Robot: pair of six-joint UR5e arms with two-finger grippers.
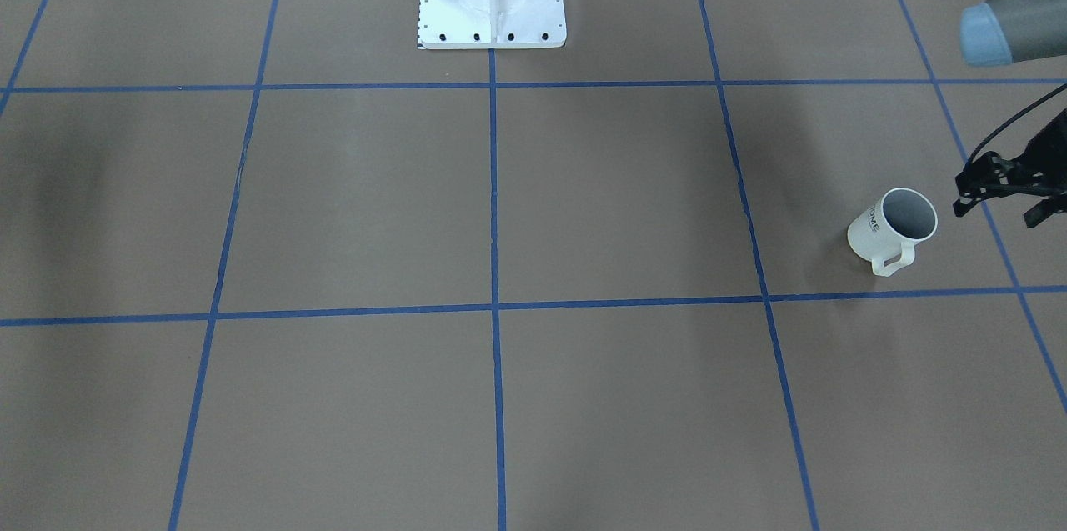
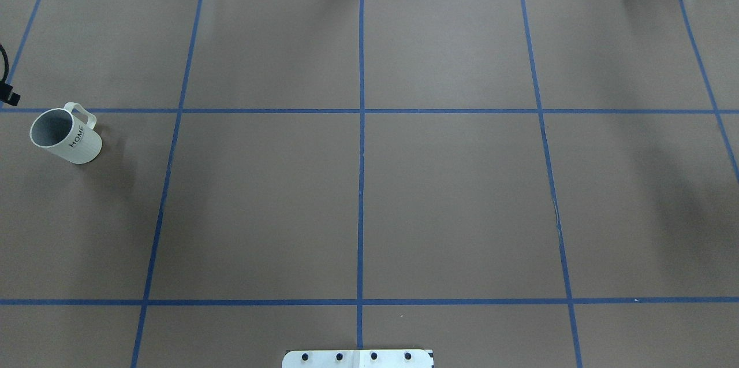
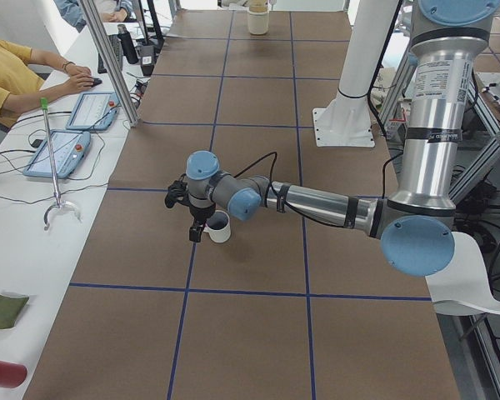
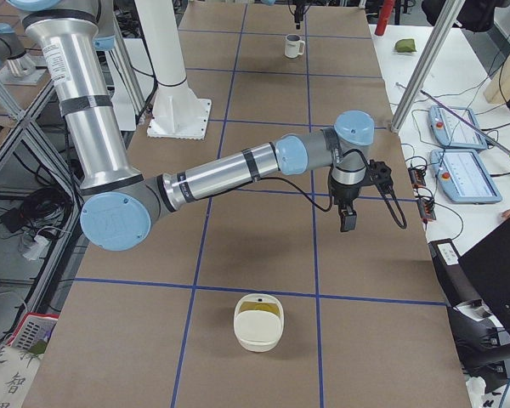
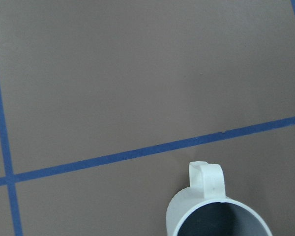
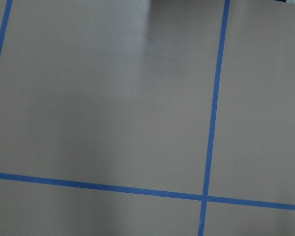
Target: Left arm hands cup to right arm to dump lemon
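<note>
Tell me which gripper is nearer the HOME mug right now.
Left. The left gripper hangs just beside the cup, not touching it, at the robot's left end of the table. The right gripper is far off, over the table's opposite end.

Open table (image 1: 617,197) surrounds the cup (image 1: 877,235) on every side but one: my left gripper (image 1: 994,214), jaws apart, hangs just beside its mouth. Rightward the way lies open.
</note>
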